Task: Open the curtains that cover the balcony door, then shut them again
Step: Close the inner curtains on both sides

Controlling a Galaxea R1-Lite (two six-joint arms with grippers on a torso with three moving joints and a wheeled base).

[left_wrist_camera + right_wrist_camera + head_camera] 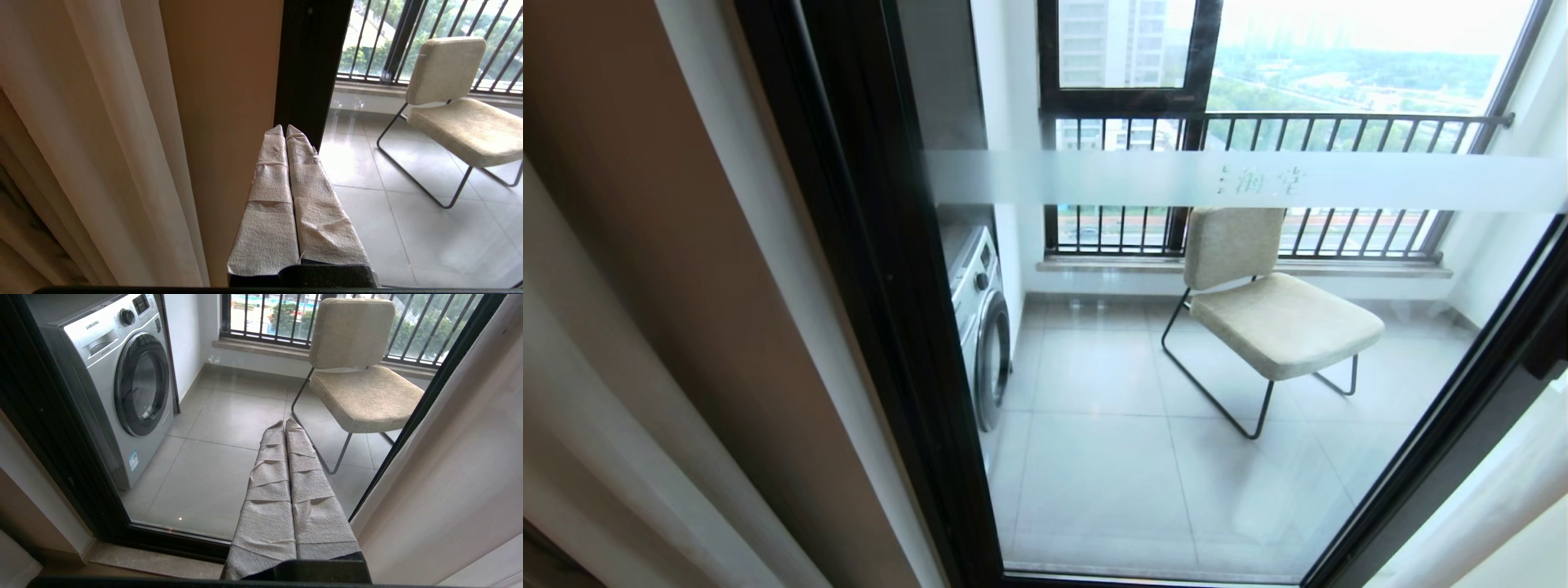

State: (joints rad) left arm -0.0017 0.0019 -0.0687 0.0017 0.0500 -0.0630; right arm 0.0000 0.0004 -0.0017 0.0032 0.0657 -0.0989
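The balcony door (882,286) stands uncovered, its glass crossed by a frosted white band (1258,180). The curtains are gathered to both sides: pale folds on the left (596,392) and a pale panel at the lower right (1494,498). Neither arm shows in the head view. In the left wrist view my left gripper (285,128) is shut and empty. Its wrapped fingers point at the dark door frame (310,61), with the left curtain folds (94,134) beside it. My right gripper (284,423) is shut and empty, facing the glass, with the right curtain (457,477) close beside it.
Behind the glass are a silver washing machine (118,384) on the left, a beige chair on black legs (1274,310) and a railed window (1258,122). A flat tan surface (229,81) lies between the left curtain and the frame. The door's threshold (171,539) runs along the floor.
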